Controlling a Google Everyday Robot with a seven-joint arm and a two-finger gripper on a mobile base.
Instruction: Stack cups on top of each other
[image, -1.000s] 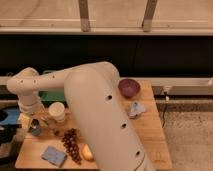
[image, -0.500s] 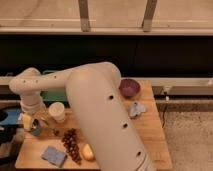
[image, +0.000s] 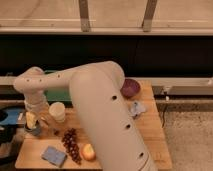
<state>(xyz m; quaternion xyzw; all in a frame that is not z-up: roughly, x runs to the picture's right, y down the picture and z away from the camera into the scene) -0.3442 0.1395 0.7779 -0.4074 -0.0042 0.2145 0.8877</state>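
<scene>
My gripper (image: 33, 123) hangs low over the left end of the wooden table (image: 150, 132), at the end of the white arm that crosses the view. Right under it sits a short bluish-grey round thing (image: 34, 132), which looks like the light-blue cup; the gripper hides most of it. I cannot make out the small dark metal cup. A pale cream cup (image: 57, 111) stands upright just right of the gripper, apart from it.
A purple bowl (image: 130, 88) sits at the table's back. A crumpled pale-blue object (image: 137, 108) lies right of the arm. Dark grapes (image: 71, 145), a blue sponge (image: 53, 155) and an orange fruit (image: 89, 151) lie near the front. A green object (image: 51, 94) is at the back left.
The arm's upper joint has shifted slightly to the right. The gripper has moved slightly to the right, still low over the table's left end. Nothing else has moved.
</scene>
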